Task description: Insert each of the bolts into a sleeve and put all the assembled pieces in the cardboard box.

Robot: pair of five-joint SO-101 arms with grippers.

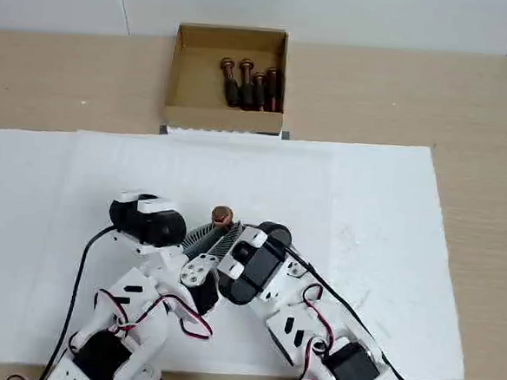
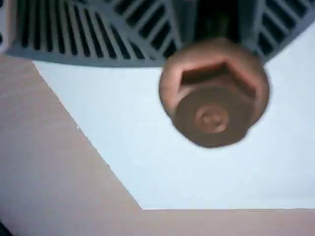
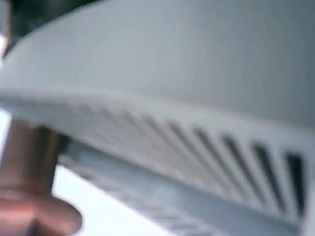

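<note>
Grey slatted jaws first: clamping with the left gripper (image 2: pixel 212 23) on a copper-headed bolt (image 2: pixel 214 96), with slats showing on either side of the shank and the round head poking out toward the wrist camera. Resting the right gripper (image 1: pixel 238 239) close against the same bolt, though not managing to tell whether that one is gripping anything or merely lying alongside. Showing bare copper shank just by the head in the right wrist view, so judging the sleeve as not fully seated, if started at all. Holding the bolt head-up over the white sheet (image 1: pixel 388 252), about midway between its left and right edges and nearer its far edge than its near one. Holding both arms folded low from the near edge of the table (image 1: pixel 485 110), the left arm (image 1: pixel 147 222) and the right arm (image 1: pixel 261 262) angling inward and meeting wrist to wrist. Lying already in the cardboard box (image 1: pixel 185 72), just past the far edge of the sheet and about midway along it: four assembled pieces (image 1: pixel 250 84), bunched side by side toward its right wall, heads toward the far wall. Judging the task as mostly done, with finishing this insertion and carrying the piece across the sheet to the box being what is left.
</note>
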